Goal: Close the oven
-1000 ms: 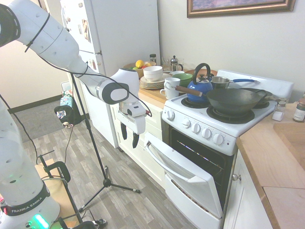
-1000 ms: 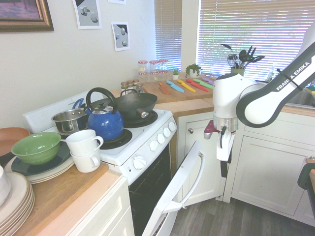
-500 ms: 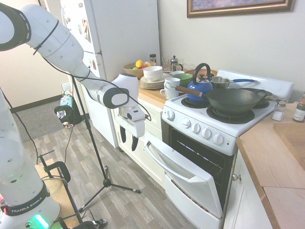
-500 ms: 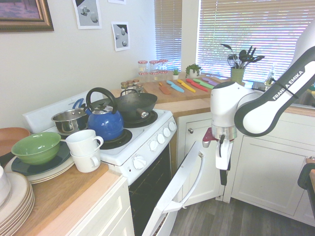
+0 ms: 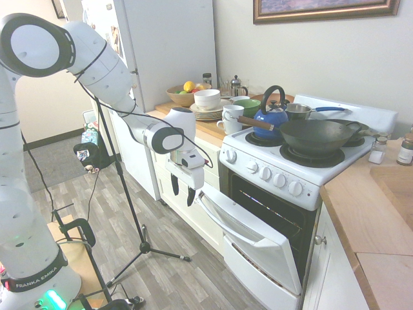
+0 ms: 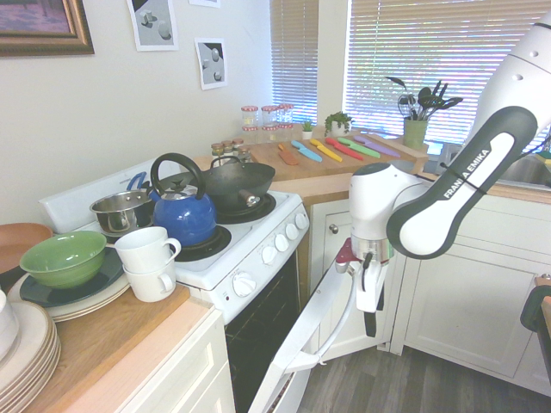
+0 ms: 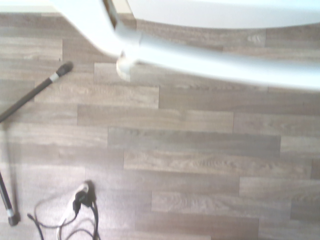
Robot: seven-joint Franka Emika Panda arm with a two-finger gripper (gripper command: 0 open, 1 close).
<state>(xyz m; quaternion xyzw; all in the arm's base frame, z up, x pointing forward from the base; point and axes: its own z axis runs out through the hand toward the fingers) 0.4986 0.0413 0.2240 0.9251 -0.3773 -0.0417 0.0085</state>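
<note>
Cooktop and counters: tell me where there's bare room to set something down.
Bare wood shows on the near right counter, in front of the salt shaker, and on the left counter's front strip, between the stacked plates and the oven. The cooktop is crowded: kettle, saucepan and wok.

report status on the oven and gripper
Gripper open and empty, close by the door handle. Oven door partway down, not closed. Nothing seen blocking the door's swing.

Kettle point(image 6: 184, 215) and wok point(image 6: 238, 182) on stove point(image 5: 308, 165); mugs point(image 6: 149, 262) beside stove.
</note>
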